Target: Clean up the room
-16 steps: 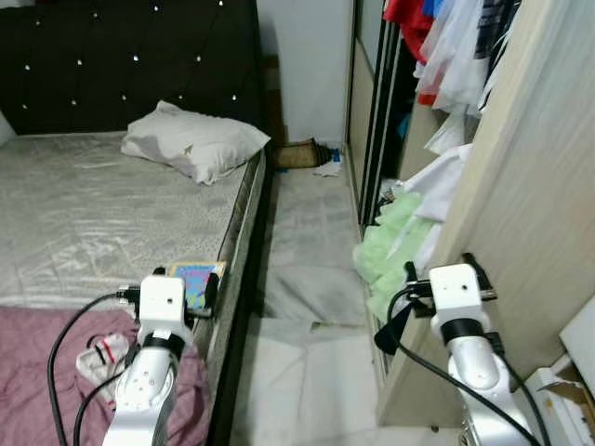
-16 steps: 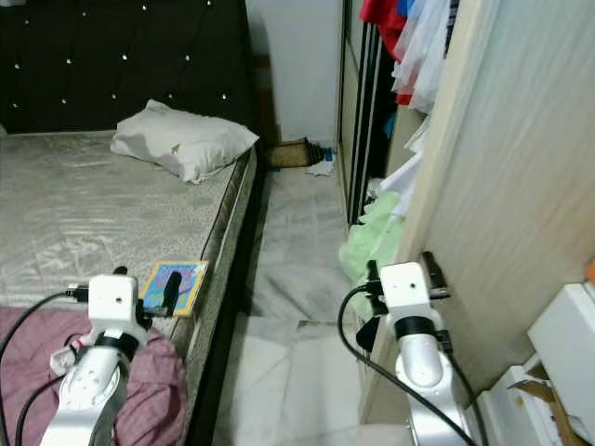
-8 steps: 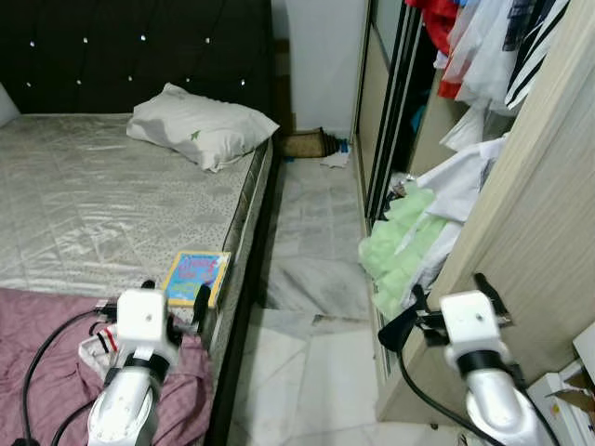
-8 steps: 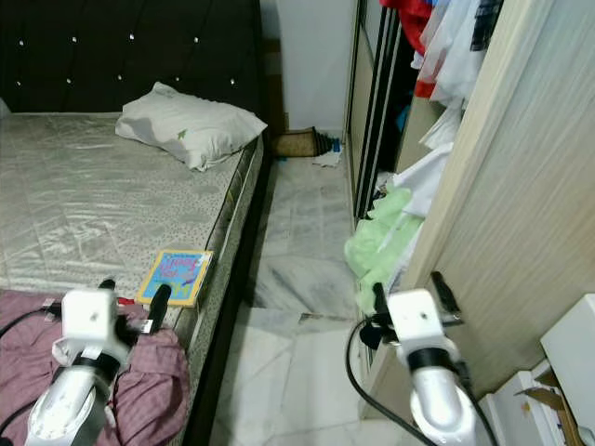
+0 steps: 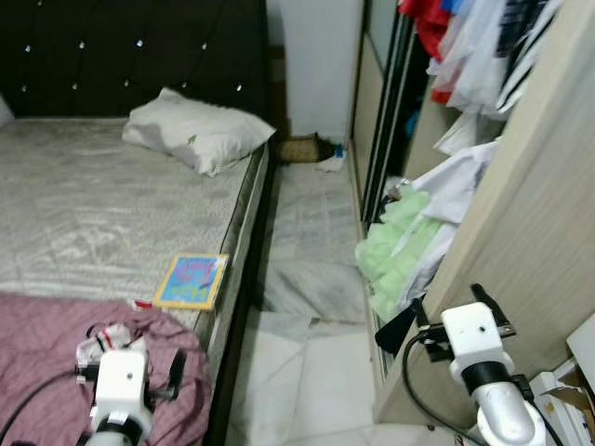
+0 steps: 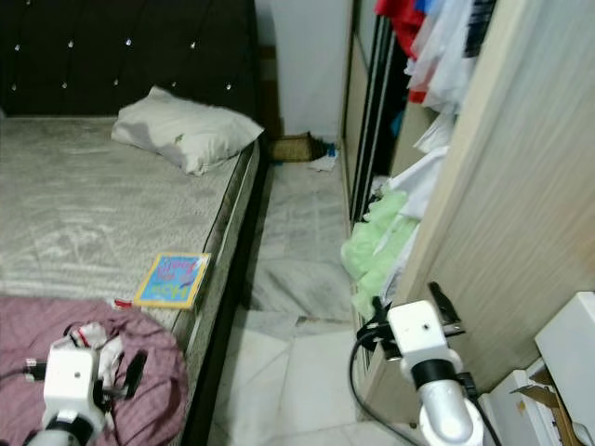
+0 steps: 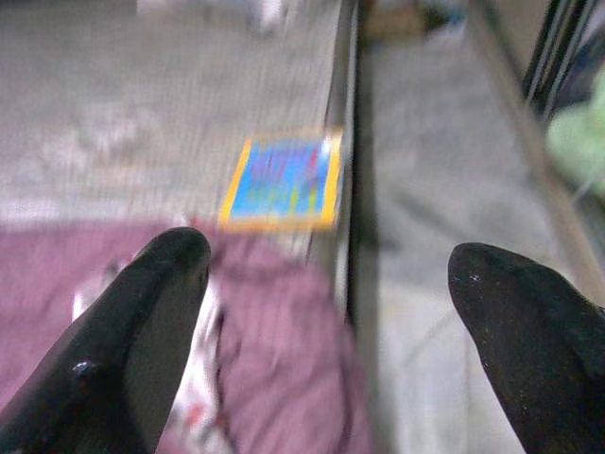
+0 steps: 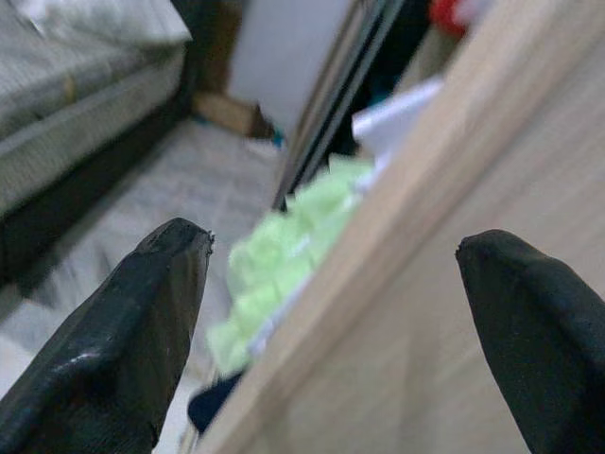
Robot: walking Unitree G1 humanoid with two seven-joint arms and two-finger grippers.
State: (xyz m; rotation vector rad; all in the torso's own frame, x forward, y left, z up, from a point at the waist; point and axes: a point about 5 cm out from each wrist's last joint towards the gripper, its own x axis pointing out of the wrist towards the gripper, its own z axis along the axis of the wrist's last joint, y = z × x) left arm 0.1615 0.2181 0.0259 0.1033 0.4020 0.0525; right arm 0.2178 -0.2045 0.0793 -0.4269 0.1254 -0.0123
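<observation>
Tidying looks barely begun. Both claws gape empty: left gripper [image 7: 326,284] hovers over a maroon blanket [image 5: 46,325], book [image 5: 191,280] just beyond; right gripper [image 8: 336,312] faces spilled green clothes [image 5: 395,246].

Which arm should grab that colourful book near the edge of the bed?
Left, probably. The left gripper, fingers open, hangs over the maroon blanket just short of the book. The right gripper is across the aisle by the wardrobe door.

L tool [image 5: 177,364] lowered, book [image 5: 191,280] uncovered
</observation>
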